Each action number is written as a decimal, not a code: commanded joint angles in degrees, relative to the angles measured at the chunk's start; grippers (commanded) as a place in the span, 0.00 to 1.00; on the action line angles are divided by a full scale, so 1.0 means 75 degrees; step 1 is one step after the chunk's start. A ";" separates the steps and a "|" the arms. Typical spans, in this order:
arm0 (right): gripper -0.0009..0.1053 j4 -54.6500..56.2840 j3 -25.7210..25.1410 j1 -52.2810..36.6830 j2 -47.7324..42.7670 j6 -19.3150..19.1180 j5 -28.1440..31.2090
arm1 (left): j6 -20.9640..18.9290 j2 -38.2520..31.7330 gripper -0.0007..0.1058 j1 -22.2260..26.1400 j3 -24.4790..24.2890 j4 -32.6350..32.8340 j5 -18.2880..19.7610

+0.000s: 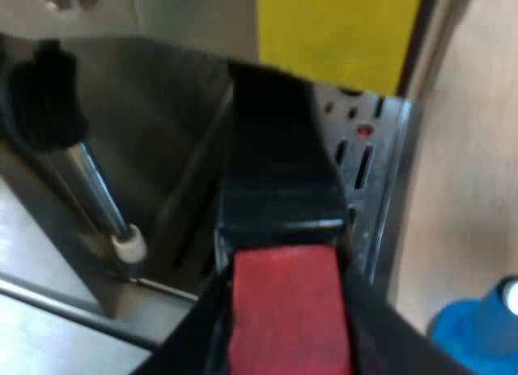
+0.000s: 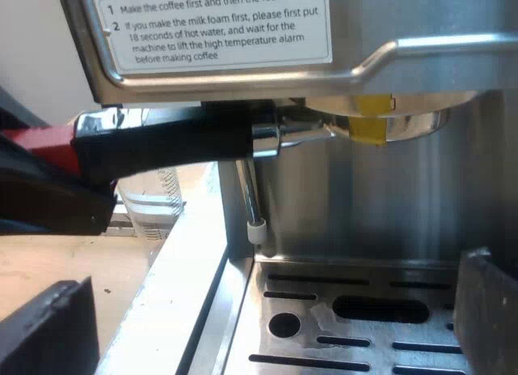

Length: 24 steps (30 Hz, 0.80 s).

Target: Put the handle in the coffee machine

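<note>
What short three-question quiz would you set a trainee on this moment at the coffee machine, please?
1. True or false: the left gripper is shut on the red end of the handle.
2. Which thing hangs down over the drip tray, below the handle? A a steam wand; B a mug; C a spoon.
3. Fill in the gap: the right gripper stands ___ over the drip tray, holding nothing.

Key: 1 true; 2 A; 3 open.
</note>
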 commanded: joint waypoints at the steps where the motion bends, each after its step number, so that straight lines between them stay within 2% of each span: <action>1: 0.86 -0.0048 -0.0061 0.0003 -0.0011 -0.0072 0.0011 | 0.0378 -0.0195 0.02 -0.0003 -0.0157 0.0097 0.1435; 16: 0.84 0.0071 -0.0061 -0.0190 -0.0011 -0.0072 0.0027 | 0.0375 -0.0195 0.02 0.0017 -0.0157 0.0097 0.1435; 18: 0.79 0.0071 -0.0061 -0.0363 0.0045 -0.0072 0.0027 | 0.0375 -0.0195 0.02 0.0017 -0.0157 0.0097 0.1435; 20: 0.71 0.0071 -0.0061 -0.0530 0.0144 -0.0072 -0.0023 | 0.0375 -0.0195 0.02 0.0017 -0.0157 0.0097 0.1419; 22: 0.59 0.0071 -0.0061 -0.0714 0.0339 -0.0072 -0.0249 | 0.0375 -0.0195 0.02 0.0017 -0.0157 0.0097 0.1419; 24: 0.54 0.0071 -0.0061 -0.0800 0.0473 -0.0072 -0.0325 | 0.0375 -0.0195 0.02 0.0017 -0.0157 0.0097 0.1388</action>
